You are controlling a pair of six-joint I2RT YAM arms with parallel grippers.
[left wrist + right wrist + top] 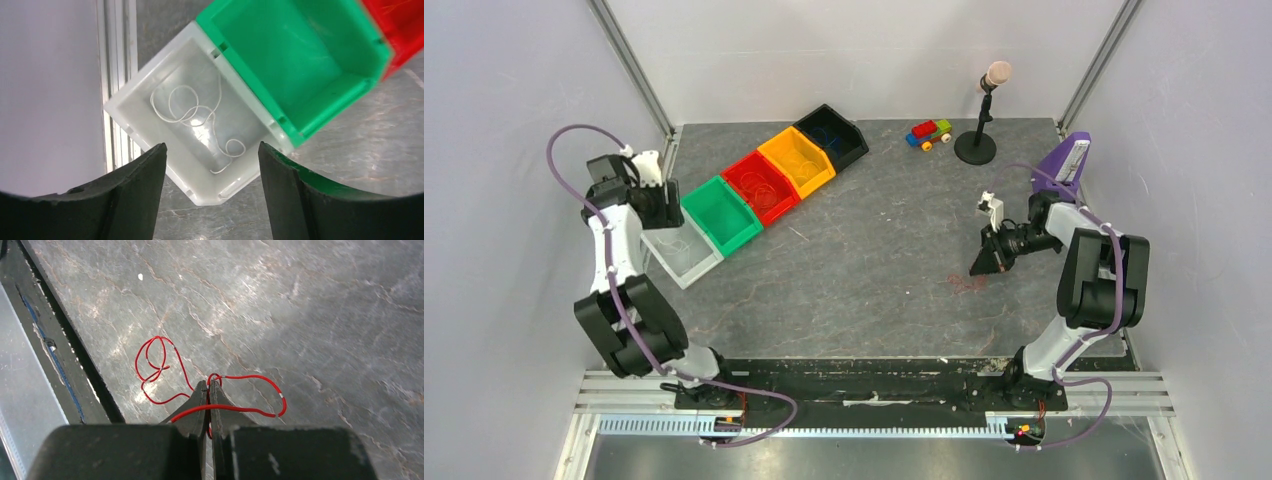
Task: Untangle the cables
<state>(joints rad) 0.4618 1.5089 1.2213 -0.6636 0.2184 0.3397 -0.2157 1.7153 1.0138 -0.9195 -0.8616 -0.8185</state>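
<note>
While your left gripper [211,147] hangs with its jaws apart above the translucent white bin [129,104], the white cable [200,117] lies curled on that bin's floor, below the gap and untouched. Your right gripper [208,385] is clamped on the red cable [155,365], seemingly near its middle, and loops trail over the grey table [310,310] on both sides of the tips.

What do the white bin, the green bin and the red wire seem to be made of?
White bin: likely translucent plastic, with milky walls. Green bin: opaque glossy plastic, with soft reflections inside. Red wire: seemingly plastic-coated, smooth and shiny, bending in loose loops.
</note>
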